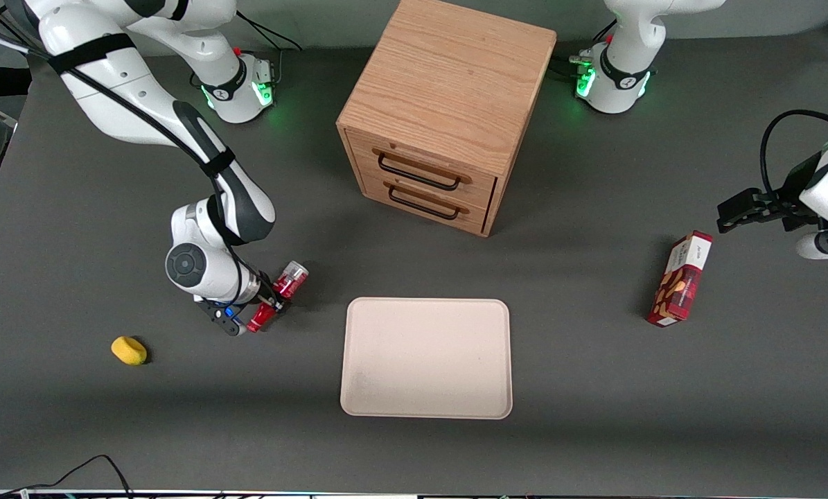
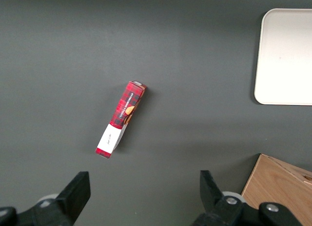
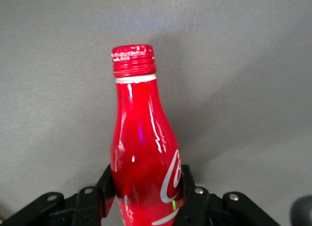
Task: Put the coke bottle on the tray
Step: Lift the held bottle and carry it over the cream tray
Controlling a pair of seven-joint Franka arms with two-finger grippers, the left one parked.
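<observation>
Coke bottle (image 1: 279, 296) clamped in gripper (image 1: 269, 299) jaws, near tray (image 1: 386, 402) edge, bare tabletop between.

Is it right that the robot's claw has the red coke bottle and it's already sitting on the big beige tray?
Not quite. The gripper does hold the coke bottle, but the front view shows the bottle beside the tray, toward the working arm's end of the table. Nothing is on the tray.

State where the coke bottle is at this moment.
The coke bottle is gripped between the fingers of the gripper, beside the tray toward the working arm's end of the table; it is not yet on the tray.
</observation>
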